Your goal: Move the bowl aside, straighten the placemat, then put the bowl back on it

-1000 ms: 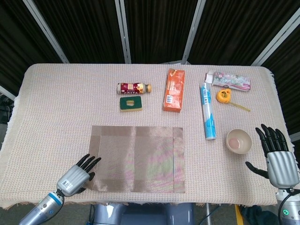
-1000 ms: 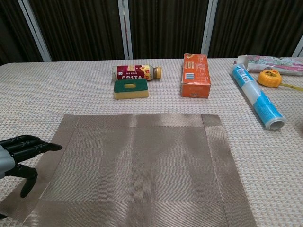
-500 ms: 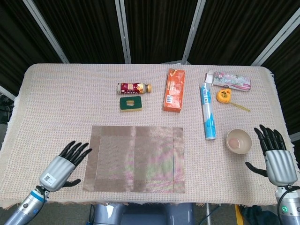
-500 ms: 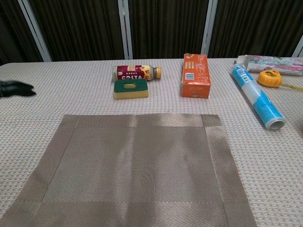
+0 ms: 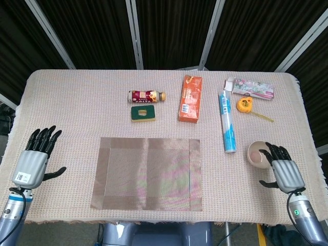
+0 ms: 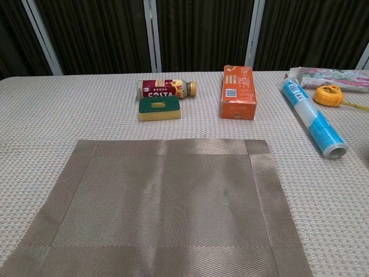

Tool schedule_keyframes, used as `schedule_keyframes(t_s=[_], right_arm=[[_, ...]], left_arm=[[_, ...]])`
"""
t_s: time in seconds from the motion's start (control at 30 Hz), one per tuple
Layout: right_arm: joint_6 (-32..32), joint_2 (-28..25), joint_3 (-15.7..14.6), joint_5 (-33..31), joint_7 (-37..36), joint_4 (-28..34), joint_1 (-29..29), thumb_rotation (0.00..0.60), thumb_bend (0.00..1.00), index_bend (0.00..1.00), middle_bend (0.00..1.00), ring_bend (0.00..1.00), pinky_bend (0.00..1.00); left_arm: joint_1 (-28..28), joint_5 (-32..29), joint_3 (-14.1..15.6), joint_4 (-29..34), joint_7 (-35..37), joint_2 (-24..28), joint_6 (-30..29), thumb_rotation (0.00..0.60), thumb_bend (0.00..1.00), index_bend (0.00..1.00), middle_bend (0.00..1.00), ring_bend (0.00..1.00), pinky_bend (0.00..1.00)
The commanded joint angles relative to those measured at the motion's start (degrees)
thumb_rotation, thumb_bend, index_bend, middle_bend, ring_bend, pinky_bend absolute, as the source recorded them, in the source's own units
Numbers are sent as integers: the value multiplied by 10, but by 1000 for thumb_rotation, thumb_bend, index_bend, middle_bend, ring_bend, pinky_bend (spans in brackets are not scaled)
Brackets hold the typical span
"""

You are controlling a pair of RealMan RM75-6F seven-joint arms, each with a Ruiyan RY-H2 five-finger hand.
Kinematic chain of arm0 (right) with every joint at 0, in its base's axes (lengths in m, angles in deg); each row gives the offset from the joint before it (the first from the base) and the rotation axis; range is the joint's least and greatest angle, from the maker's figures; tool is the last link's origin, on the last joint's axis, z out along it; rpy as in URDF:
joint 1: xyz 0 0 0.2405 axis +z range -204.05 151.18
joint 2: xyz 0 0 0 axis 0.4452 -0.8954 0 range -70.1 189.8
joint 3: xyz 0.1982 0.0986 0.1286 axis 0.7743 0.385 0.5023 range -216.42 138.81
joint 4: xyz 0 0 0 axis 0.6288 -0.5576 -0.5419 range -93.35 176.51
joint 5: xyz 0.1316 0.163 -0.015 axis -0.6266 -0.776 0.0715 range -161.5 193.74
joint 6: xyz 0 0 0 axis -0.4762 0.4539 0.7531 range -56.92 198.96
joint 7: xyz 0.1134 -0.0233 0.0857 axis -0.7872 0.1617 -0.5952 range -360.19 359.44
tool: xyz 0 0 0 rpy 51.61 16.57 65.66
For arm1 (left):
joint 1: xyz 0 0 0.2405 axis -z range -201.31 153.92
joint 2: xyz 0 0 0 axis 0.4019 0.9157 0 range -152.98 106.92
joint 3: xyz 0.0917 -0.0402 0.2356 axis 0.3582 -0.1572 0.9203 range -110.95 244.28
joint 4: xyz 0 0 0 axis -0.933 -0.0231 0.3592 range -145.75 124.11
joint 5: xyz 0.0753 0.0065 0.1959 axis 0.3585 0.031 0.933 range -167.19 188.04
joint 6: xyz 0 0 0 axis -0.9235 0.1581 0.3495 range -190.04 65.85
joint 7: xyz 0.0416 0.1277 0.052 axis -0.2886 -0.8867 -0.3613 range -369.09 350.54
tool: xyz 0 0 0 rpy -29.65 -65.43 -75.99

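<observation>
The placemat (image 5: 147, 173) lies flat and square on the near middle of the worktop (image 5: 66, 107). The bowl (image 5: 260, 154) sits off it to the right, the right robot hand (image 5: 283, 171) reaching its near rim with fingers spread. The left robot hand (image 5: 35, 158) is spread, empty, far left.

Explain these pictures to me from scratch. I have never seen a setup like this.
It is a two-armed robot with humanlike hands, steered by a person. One camera looks down from its head, the other forward from its chest. On the cloth-covered table lie a brown placemat, a bowl, a bottle, a sponge, an orange box, a wrapped roll, a tape measure and a flowered packet. The left hand is open and holds nothing. The right hand reaches to the bowl's rim, not gripping it.
</observation>
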Motion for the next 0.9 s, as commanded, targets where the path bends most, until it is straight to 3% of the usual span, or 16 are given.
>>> schedule_keyframes(t_s=[0.03, 0.43, 0.6, 0.73, 0.9], right_arm=[[-35, 40, 5, -30, 23, -51, 26, 600, 0, 261, 0, 0, 0], [-54, 110, 10, -70, 82, -144, 44, 600, 124, 340, 0, 0, 0], [-62, 132, 9, -80, 100, -174, 49, 600, 261, 424, 0, 0, 0], [-59, 144, 11, -81, 98, -187, 51, 600, 435, 556, 0, 0, 0], [-37, 159, 13, -66, 85, -206, 49, 600, 511, 635, 0, 0, 0]], left_arm=[[0, -15, -13, -9, 17, 4, 10, 600, 0, 0, 0, 0, 0], [-8, -23, -29, -16, 55, 25, 11, 600, 0, 0, 0, 0, 0], [-10, -18, -31, -15, 63, 29, 12, 600, 0, 0, 0, 0, 0], [-12, -19, -34, -16, 69, 31, 14, 600, 0, 0, 0, 0, 0], [-13, -18, -35, -14, 73, 33, 15, 600, 0, 0, 0, 0, 0]])
